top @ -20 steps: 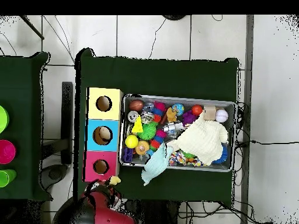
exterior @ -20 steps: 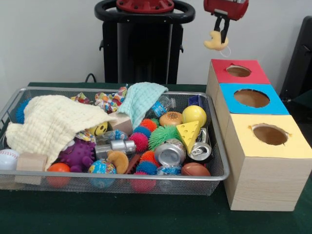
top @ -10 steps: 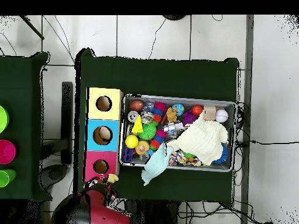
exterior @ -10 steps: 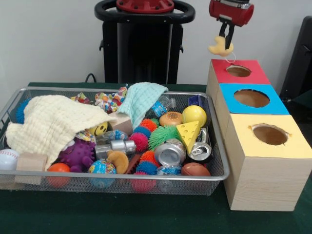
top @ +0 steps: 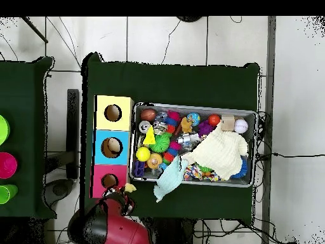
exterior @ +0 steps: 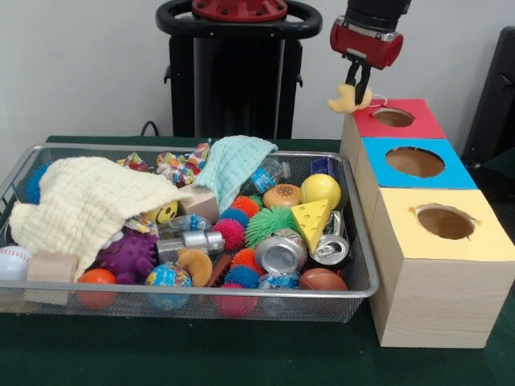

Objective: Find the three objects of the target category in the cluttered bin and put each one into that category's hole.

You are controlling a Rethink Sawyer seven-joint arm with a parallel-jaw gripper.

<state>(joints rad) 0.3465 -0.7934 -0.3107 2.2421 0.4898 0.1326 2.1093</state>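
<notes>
My gripper [exterior: 354, 90] hangs just off the left corner of the red-topped box [exterior: 418, 122], shut on a small yellow banana-shaped toy [exterior: 347, 100]. In the overhead view the toy [top: 129, 188] sits between the red box [top: 99, 183] and the bin's corner, with my gripper [top: 126, 194] over it. Three boxes stand in a row with round holes: red hole [exterior: 393, 117], blue hole [exterior: 415, 162], yellow hole [exterior: 445, 222]. The wire bin [exterior: 161, 292] holds a cheese wedge [exterior: 311, 220], a burger toy [exterior: 282, 195], a yellow ball [exterior: 321, 190], spiky balls and cans.
A pale yellow cloth [exterior: 84, 205] covers the bin's left part and a mint cloth [exterior: 232, 165] drapes over its far rim. Wooden blocks, a baseball [exterior: 12, 262] and a football [exterior: 322, 280] lie along the front. Green cups [top: 5, 162] stand on a side table.
My gripper has moved left and down with the yellow toy, from above the red box's far side to beside its left corner. The bin's contents have not shifted.
</notes>
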